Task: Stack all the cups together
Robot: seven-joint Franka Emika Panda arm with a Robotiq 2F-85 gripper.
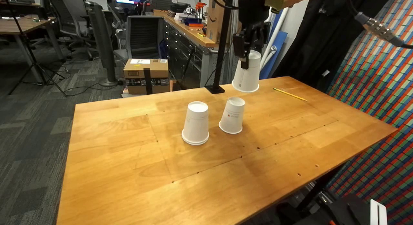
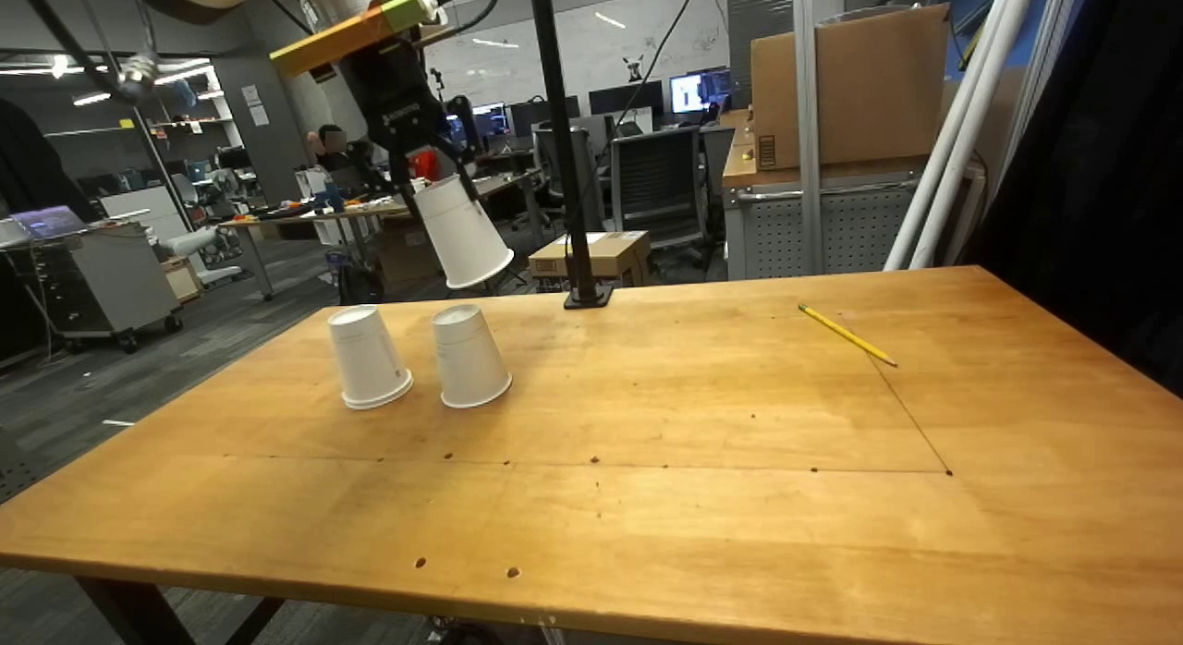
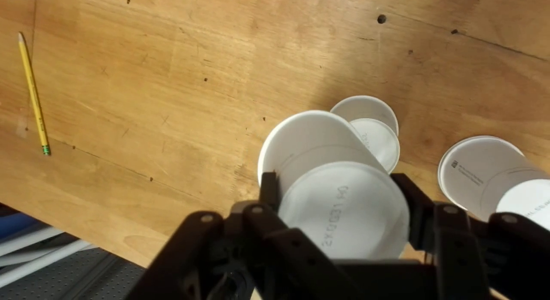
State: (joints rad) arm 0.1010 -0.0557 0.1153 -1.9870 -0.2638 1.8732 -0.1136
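One cup (image 1: 250,75) hangs above the right cup (image 1: 233,117), clasped by the gripper (image 3: 337,190), fingers (image 3: 269,190) spread its width. Only the wrist view shows its base lettering (image 3: 335,216).

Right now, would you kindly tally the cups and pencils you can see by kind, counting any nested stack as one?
White cups: 3 (one shows a doubled rim, so perhaps a nested stack)
Yellow pencil: 1
Total: 4

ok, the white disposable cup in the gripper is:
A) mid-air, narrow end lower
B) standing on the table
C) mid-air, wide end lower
C: the Robotiq gripper holds the white disposable cup above the wooden tabletop, wide end lower in both exterior views.
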